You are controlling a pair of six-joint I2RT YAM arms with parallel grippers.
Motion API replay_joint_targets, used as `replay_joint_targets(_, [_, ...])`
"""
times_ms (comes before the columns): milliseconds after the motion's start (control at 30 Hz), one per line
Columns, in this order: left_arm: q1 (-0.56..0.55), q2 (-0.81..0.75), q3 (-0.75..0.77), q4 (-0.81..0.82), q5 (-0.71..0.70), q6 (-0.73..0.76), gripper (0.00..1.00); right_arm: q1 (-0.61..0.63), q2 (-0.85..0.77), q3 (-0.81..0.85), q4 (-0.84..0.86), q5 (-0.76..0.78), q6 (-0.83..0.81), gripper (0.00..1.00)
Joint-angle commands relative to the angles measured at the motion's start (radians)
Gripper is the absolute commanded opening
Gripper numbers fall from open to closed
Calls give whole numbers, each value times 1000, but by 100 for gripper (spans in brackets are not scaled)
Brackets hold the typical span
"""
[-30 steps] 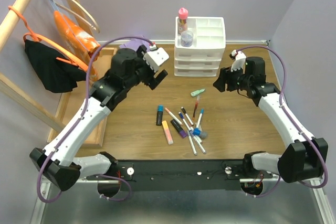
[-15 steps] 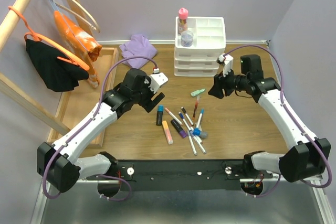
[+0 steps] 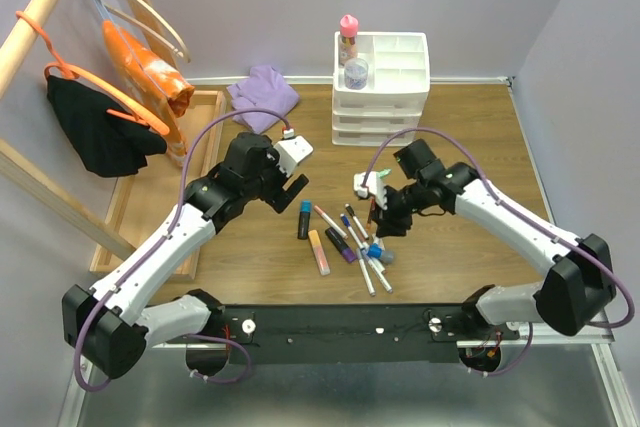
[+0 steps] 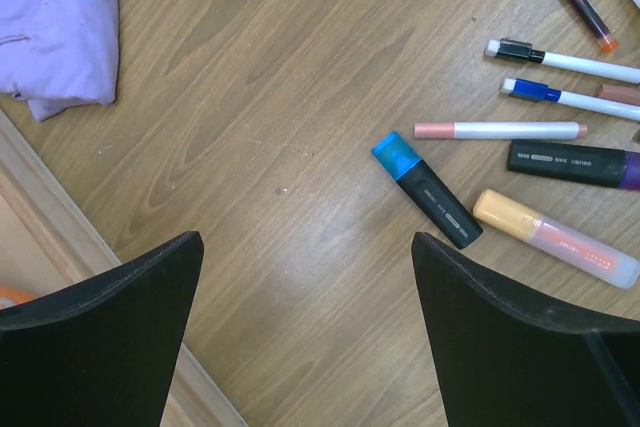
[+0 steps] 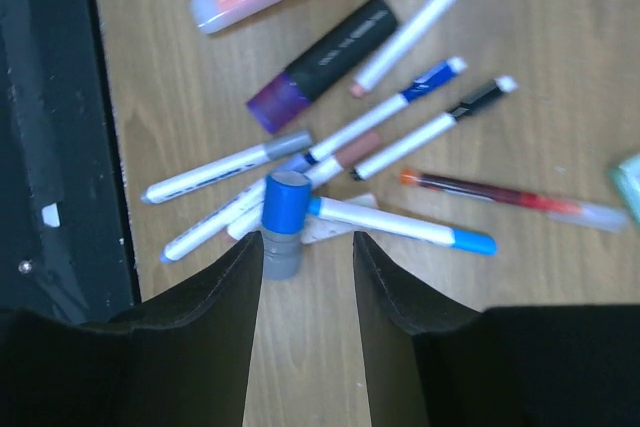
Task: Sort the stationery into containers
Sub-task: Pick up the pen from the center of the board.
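Note:
Several thin white markers (image 3: 352, 232) lie in a loose pile at the table's middle, with a black blue-capped highlighter (image 3: 304, 218), an orange highlighter (image 3: 319, 252) and a black-purple one (image 3: 341, 244). The white drawer unit's top tray (image 3: 402, 52) holds a pink-capped glue bottle (image 3: 347, 37) and a grey round jar (image 3: 356, 71). My left gripper (image 3: 290, 197) is open and empty above bare wood, left of the black highlighter (image 4: 425, 189). My right gripper (image 5: 307, 247) is partly open low over the pile. A blue-capped grey tube (image 5: 283, 222) lies at its left fingertip (image 5: 250, 252). The mint highlighter (image 5: 630, 182) barely shows at the right edge.
A purple cloth (image 3: 264, 87) lies at the back left, beside a long wooden tray (image 3: 205, 107). A wooden rack with hangers and clothes (image 3: 100, 107) stands on the left. The black base rail (image 3: 340, 322) runs along the near edge.
My right arm has swung from beside the drawer unit down and left over the marker pile. My left arm has come forward from the back and now hovers just left of the black highlighter.

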Motion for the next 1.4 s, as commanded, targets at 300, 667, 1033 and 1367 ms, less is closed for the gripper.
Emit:
replay_joint_targets(300, [4, -65, -100, 10, -26, -29, 97, 147, 134, -30, 123, 92, 17, 50])
replay_joint_targets(667, [4, -62, -131, 20, -66, -58, 97, 148, 284, 100, 270, 184, 271, 50])
replay_joint_targets(1033, [10, -48, -131, 60, -100, -29, 97, 150, 182, 30, -58, 84, -15, 62])
replay_joint_targets(1367, [13, -30, -115, 68, -84, -46, 97, 151, 194, -13, -6, 125, -32, 66])
